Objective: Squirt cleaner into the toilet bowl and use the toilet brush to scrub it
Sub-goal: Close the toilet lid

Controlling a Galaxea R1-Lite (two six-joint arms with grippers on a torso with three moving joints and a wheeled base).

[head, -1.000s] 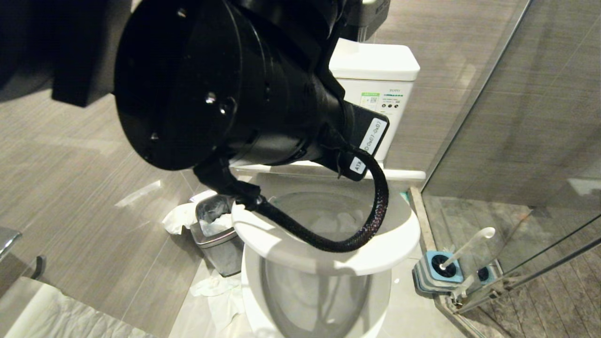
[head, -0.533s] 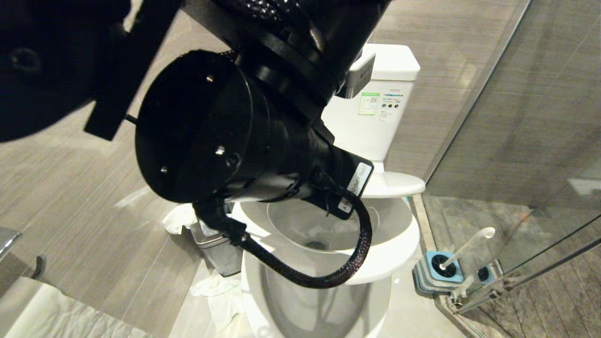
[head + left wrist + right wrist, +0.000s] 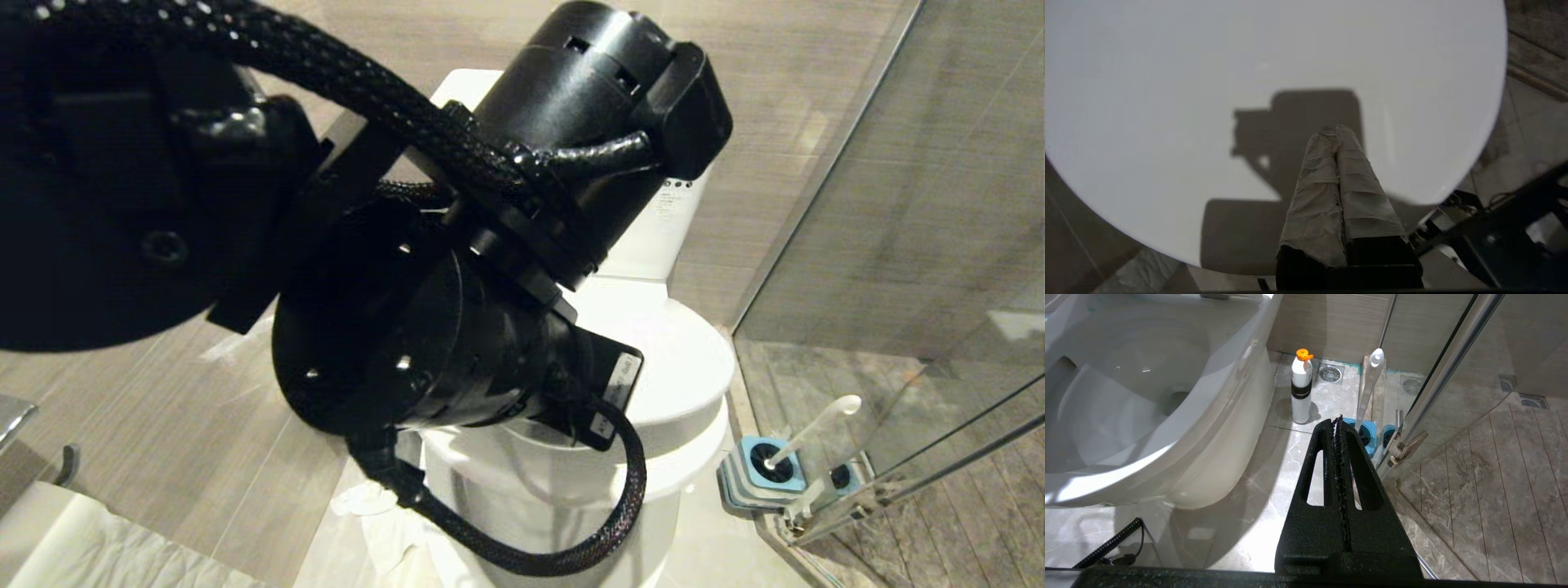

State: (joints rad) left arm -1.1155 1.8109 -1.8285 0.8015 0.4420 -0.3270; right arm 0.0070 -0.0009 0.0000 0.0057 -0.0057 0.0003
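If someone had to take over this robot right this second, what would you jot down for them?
Left gripper: jaws shut, empty, over the toilet lid, which is only partway down.
Right gripper: jaws shut, empty, parked low beside the toilet bowl.
Toilet brush stands in its holder on the floor by the glass door. A white bottle with an orange cap stands nearby.
Done or left: cannot tell, though the basin still shows under the lid. Lift it and check before squirting or scrubbing.
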